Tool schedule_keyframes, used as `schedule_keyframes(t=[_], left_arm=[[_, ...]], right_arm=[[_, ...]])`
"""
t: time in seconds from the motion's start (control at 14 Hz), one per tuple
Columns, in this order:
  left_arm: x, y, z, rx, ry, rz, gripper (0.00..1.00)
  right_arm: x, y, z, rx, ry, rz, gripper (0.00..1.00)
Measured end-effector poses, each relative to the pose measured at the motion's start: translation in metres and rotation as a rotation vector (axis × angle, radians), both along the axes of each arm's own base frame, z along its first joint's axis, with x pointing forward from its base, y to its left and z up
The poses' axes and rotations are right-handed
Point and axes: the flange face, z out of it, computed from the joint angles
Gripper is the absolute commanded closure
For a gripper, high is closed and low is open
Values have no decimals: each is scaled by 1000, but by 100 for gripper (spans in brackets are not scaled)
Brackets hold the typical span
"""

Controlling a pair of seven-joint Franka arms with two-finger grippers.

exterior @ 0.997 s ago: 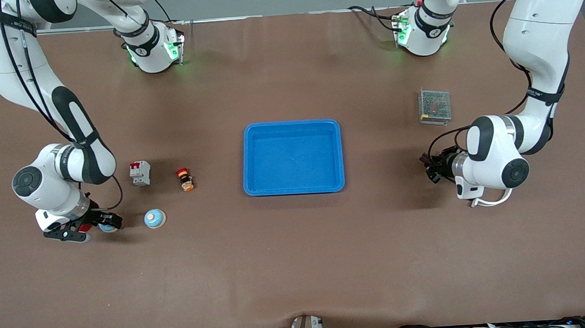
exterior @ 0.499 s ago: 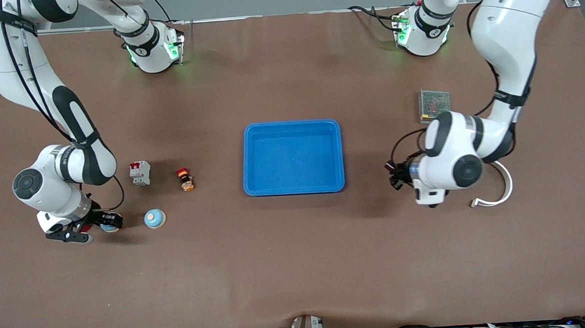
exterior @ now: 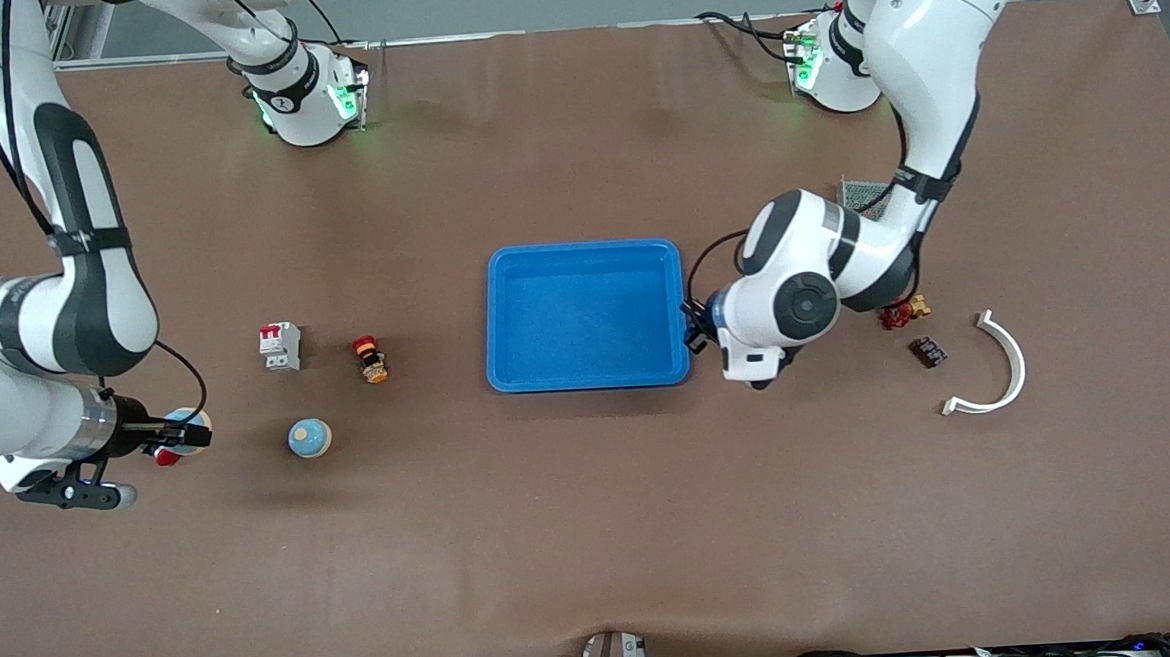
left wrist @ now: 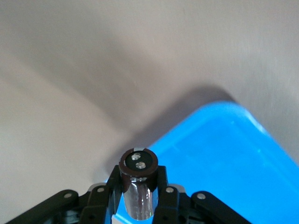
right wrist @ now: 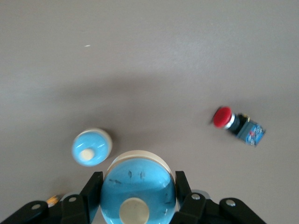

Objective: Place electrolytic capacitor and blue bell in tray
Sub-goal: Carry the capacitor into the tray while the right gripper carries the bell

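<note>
Even overhead light is filling the front view; the brown table (exterior: 595, 528) is reading flat, without glare. Soft, diffuse shadows are falling beside the blue tray (exterior: 585, 315) and under both arms. Green indicator lamps are glowing at the two arm bases (exterior: 308, 98).

In the left wrist view the background is smearing with blur; a broad dark shadow is lying along the tray's rim, and the capacitor (left wrist: 138, 186) is catching a pale highlight.

In the right wrist view the blue bell (right wrist: 138, 186) is showing faint reflections, casting a wide soft shadow; the table is looking greyer there.
</note>
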Motion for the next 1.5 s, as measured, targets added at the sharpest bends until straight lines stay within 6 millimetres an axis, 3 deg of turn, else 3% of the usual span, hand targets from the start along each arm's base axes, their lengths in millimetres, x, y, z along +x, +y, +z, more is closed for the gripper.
schedule_keyframes(t=[0.14,0.36,0.5,0.64,0.78,0.85,0.93,1.21,1.5], left_arm=[[-14,-23,-4,-8,9,-28,76],[-33,-52,-21,-15,4,-70,76],[-44,-66,-39,-15,10,-87,63],[-47,-69,-59,-18,11,-81,57],[-46,-67,-74,-19,11,-70,39],[-46,-68,-78,-18,13,-69,25],[-47,-68,-80,-18,14,-70,0],[-41,-71,-73,-30,-4,-66,0],[-17,-65,-44,-54,-59,-37,0]], right_arm=[[0,45,19,-8,1,-62,100],[-11,148,37,-23,-14,-158,100],[-24,208,42,-22,-19,-206,100],[-37,252,44,3,-7,-241,100],[-49,284,44,6,-2,-268,100],[-55,299,44,3,-2,-278,100],[-61,314,44,3,-6,-287,100],[-83,367,39,16,-38,-345,100],[-107,405,22,33,-63,-398,100]])
